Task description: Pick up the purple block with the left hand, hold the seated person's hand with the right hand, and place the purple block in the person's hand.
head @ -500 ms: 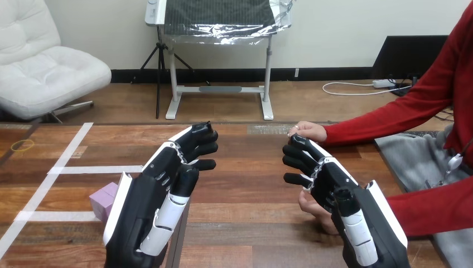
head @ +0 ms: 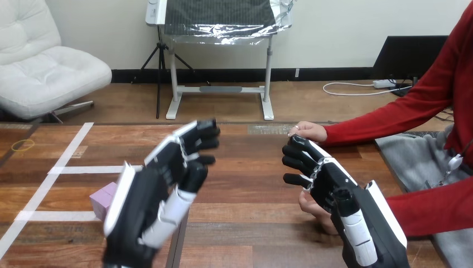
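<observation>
The left hand (head: 150, 204) is raised above the wooden worktop (head: 245, 223), with its thumb side turned to the camera. Its fingers (head: 196, 144) are only slightly bent and point away from the robot; they hold nothing. The purple block (head: 104, 200) lies on the worktop just beside this hand, on its left, and the hand hides part of it. The block is near the white tape lines (head: 67, 155).

The right hand (head: 341, 196) is also raised, well apart from the left one. Its fingers (head: 295, 162) are loosely spread and a little bent, and they close round nothing. Their tips are near the person's far hand (head: 308, 132), which rests on the worktop at the end of a red sleeve. The person's near hand (head: 312, 209) shows under the right hand. I cannot tell if the two touch.
</observation>
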`<state>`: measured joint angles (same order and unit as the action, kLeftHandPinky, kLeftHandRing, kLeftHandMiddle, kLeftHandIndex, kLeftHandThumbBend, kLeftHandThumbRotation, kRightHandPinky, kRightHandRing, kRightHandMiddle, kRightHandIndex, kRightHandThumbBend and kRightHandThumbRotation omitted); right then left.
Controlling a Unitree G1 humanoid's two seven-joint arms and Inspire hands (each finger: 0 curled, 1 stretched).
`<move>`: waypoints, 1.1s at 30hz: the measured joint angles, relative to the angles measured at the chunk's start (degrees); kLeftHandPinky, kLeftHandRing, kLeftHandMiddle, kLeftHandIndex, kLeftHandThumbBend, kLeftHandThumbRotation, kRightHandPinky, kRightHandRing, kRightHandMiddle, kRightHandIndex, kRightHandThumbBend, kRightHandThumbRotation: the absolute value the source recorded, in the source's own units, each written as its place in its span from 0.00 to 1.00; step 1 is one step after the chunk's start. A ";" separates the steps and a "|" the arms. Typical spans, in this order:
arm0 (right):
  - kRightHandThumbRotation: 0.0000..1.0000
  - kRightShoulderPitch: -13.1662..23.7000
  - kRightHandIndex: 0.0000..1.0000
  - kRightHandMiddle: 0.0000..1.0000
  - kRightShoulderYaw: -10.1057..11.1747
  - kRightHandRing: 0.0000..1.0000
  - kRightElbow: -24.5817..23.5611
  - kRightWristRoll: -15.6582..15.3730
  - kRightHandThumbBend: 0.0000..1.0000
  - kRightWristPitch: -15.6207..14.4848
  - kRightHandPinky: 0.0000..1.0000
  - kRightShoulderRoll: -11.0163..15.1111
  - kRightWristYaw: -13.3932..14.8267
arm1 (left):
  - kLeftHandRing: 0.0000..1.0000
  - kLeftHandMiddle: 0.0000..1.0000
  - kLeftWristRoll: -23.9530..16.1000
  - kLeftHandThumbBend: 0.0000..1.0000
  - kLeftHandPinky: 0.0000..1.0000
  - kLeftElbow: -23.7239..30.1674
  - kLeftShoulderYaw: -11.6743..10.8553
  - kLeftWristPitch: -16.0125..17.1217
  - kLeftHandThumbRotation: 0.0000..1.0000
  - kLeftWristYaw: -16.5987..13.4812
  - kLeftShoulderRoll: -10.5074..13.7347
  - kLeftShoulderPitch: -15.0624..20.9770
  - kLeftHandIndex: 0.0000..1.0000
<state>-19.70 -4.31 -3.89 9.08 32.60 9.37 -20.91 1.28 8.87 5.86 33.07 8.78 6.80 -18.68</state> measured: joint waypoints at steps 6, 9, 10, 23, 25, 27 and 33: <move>1.00 -0.01 0.91 0.90 0.01 0.89 0.00 0.00 0.70 0.00 0.83 0.04 -0.31 | 0.78 0.80 -1.23 0.72 0.69 -1.11 -2.01 -0.94 0.82 -0.15 1.12 4.11 0.77; 1.00 -0.01 0.91 0.90 0.01 0.90 0.00 0.00 0.71 0.00 0.83 0.03 -0.36 | 0.78 0.81 -2.06 0.74 0.69 -2.06 -2.93 -1.47 0.83 -0.29 2.00 6.43 0.77; 1.00 -0.01 0.91 0.90 0.01 0.90 0.00 0.00 0.71 -0.01 0.83 0.03 -0.37 | 0.79 0.82 -2.34 0.74 0.69 -2.45 -3.26 -1.69 0.84 -0.33 2.36 7.32 0.78; 1.00 -0.02 0.90 0.90 0.05 0.90 0.00 0.00 0.71 -0.02 0.84 0.05 -0.40 | 0.84 0.88 -7.83 0.74 0.73 -9.53 -6.88 -4.61 0.72 -1.27 6.85 18.69 0.84; 1.00 -0.01 0.90 0.90 0.07 0.90 0.00 0.00 0.71 -0.02 0.84 0.07 -0.40 | 0.85 0.89 -8.63 0.74 0.73 -10.82 -7.12 -5.31 0.70 -1.46 7.53 20.38 0.86; 1.00 -0.01 0.90 0.90 0.08 0.90 0.00 -0.01 0.71 -0.01 0.84 0.09 -0.40 | 0.86 0.90 -9.42 0.75 0.74 -12.22 -7.20 -5.96 0.69 -1.68 8.28 22.06 0.87; 1.00 0.01 0.90 0.90 0.15 0.89 0.00 -0.01 0.74 -0.01 0.83 0.12 -0.40 | 0.89 0.93 -13.03 0.75 0.75 -16.23 -7.29 -7.98 0.65 -2.28 10.45 26.75 0.91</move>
<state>-19.69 -4.15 -3.89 9.07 32.59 9.49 -21.31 -11.74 -7.36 -1.43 25.09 6.50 17.25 8.07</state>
